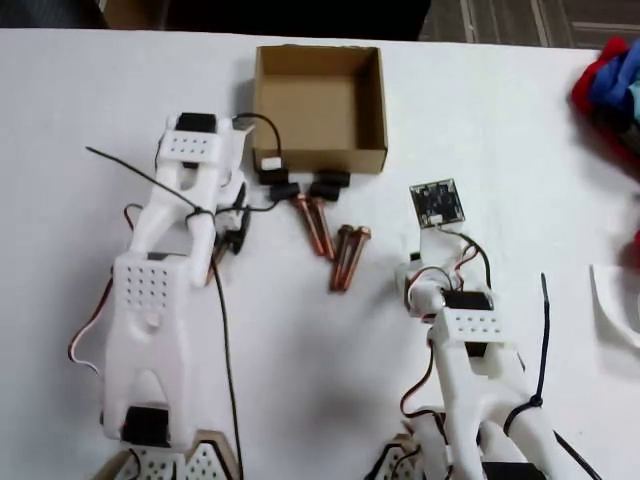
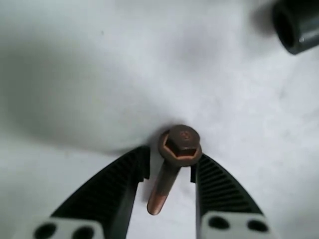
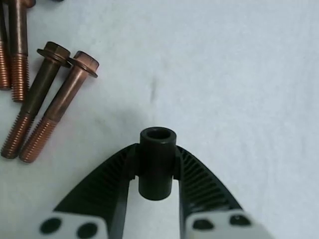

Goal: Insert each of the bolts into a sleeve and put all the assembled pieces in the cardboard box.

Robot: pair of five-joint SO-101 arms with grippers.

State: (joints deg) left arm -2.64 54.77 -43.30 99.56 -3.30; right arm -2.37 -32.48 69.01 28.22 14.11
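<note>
The bolt [image 2: 180,144] sits between the jaws of the left claw [image 2: 170,167]. Its long axis runs roughly upright across the claw, hex head facing up and threaded end pointing down. It doesn't look clenched on the shank.

The right claw [image 3: 156,153] is clamped on a black sleeve [image 3: 157,172], also upright, with the open bore facing up.

So the bore is exposed and the threads point down. My guess is the tricky bit is getting both axes in line with the threaded end leading.

Four loose bolts [image 3: 50,99] lie off to the side of the right claw, and the cardboard box [image 1: 320,160] is out ahead of both.
</note>
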